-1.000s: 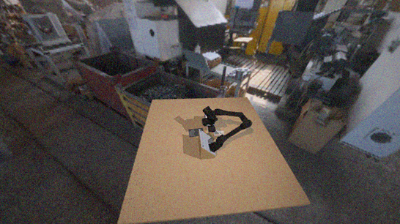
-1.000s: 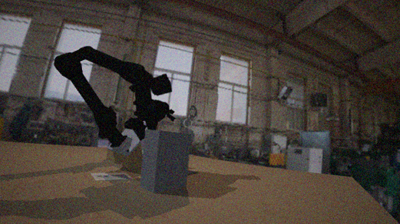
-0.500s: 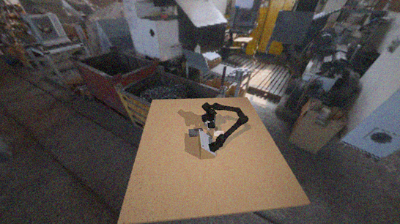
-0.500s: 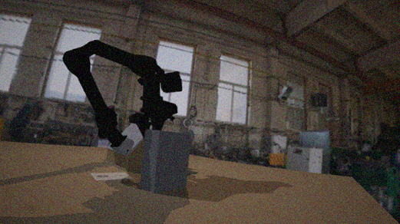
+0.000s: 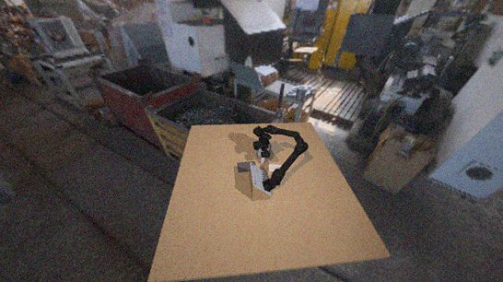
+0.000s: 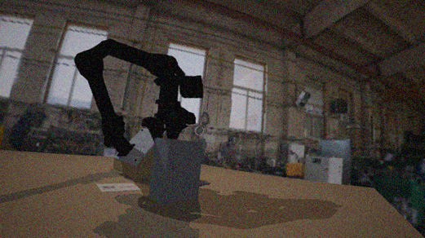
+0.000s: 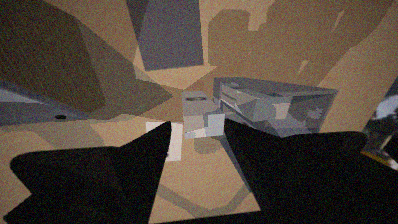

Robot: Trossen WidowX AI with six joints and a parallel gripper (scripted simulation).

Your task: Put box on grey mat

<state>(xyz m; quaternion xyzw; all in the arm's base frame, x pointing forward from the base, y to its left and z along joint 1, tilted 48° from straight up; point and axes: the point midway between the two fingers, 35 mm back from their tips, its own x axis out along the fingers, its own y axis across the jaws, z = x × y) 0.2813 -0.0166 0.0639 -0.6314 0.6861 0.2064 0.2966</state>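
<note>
In the wrist view my gripper is open. A small grey-and-white box sits just beyond and between its black fingertips, above its own shadow on the table. I cannot read a code on the box. The grey bin lies to the right of the fingers, with pale boxes inside that are too blurred to tell apart. A grey rectangle shows farther ahead; I cannot tell whether it is the mat. In the top and exterior views the gripper hangs low over the middle of the table.
A tall grey block stands right under the gripper in the exterior view, and it shows as a grey square in the top view. A white label lies flat on the tan table. The arm's base is close by.
</note>
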